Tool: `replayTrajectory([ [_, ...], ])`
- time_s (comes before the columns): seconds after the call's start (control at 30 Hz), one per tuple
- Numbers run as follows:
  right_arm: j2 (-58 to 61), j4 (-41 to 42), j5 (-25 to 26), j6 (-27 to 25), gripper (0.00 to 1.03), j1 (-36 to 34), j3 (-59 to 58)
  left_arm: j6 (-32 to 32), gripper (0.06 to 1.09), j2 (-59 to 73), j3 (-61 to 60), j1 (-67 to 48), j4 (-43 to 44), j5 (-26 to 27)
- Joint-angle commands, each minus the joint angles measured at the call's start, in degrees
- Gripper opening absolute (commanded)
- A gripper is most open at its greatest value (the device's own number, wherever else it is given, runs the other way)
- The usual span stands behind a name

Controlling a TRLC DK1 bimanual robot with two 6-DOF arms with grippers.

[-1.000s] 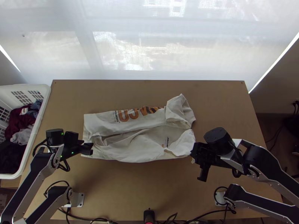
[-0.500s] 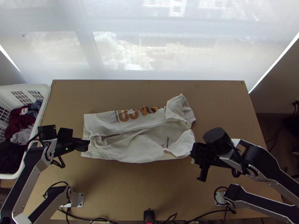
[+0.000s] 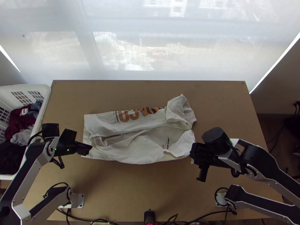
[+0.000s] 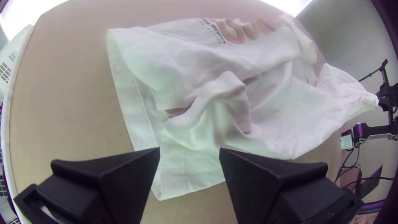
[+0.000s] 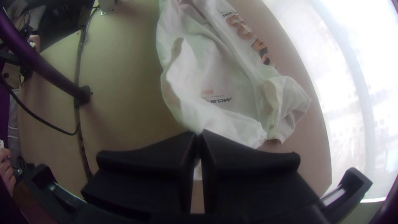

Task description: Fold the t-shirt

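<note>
The white t-shirt (image 3: 138, 137) with orange lettering lies across the table's middle, partly folded over lengthwise, with wrinkles and a bunched right end. At its left end, by the near corner, stands my left gripper (image 3: 87, 148). Seen from its wrist, the left gripper (image 4: 190, 153) is open, the shirt's hem (image 4: 153, 166) lying beyond the gap between its fingers. My right gripper (image 3: 193, 153) is at the shirt's near right end. In the right wrist view the right gripper (image 5: 199, 139) is shut on a pinch of the shirt, the cloth (image 5: 207, 116) stretching away from the fingertips.
A white laundry basket (image 3: 44, 101) with dark and grey clothes stands at the table's left edge. Cables and a small black device (image 3: 149, 216) are at the near edge. Bare table (image 3: 142, 187) lies in front of the shirt. A person's hand (image 5: 6, 168) shows at one side.
The left gripper has shifted slightly left, then a little back to the right and nearer the table's front. The right gripper has drifted very slightly left; the shirt has hardly moved.
</note>
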Motion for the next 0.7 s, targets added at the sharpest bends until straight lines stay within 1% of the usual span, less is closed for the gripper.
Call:
replayTrajectory([
  [0.0, 0.71, 0.34, -0.06, -0.31, 0.03, 0.24, 0.22, 1.58, 0.78, 3.38, -0.37, -0.58, 1.64, 0.24],
  [0.27, 1.15, 0.34, 0.03, -0.31, 0.03, 0.33, 0.40, -0.44, 0.78, 7.25, -0.19, -3.39, 8.24, 0.24],
  [0.53, 2.03, 0.25, 0.03, -0.31, 0.03, 0.33, 1.01, -1.85, 0.77, 11.47, 0.34, -5.33, 10.52, 0.16],
  [0.6, 2.03, 0.25, 0.03, -0.31, 0.03, 0.33, 1.10, -1.85, 0.68, 11.91, 0.34, -5.24, 10.70, 0.16],
  [0.67, 2.20, 0.25, 0.03, -0.31, 0.03, 0.33, 1.19, -1.67, 0.66, 12.09, 0.25, -5.15, 10.70, 0.16],
])
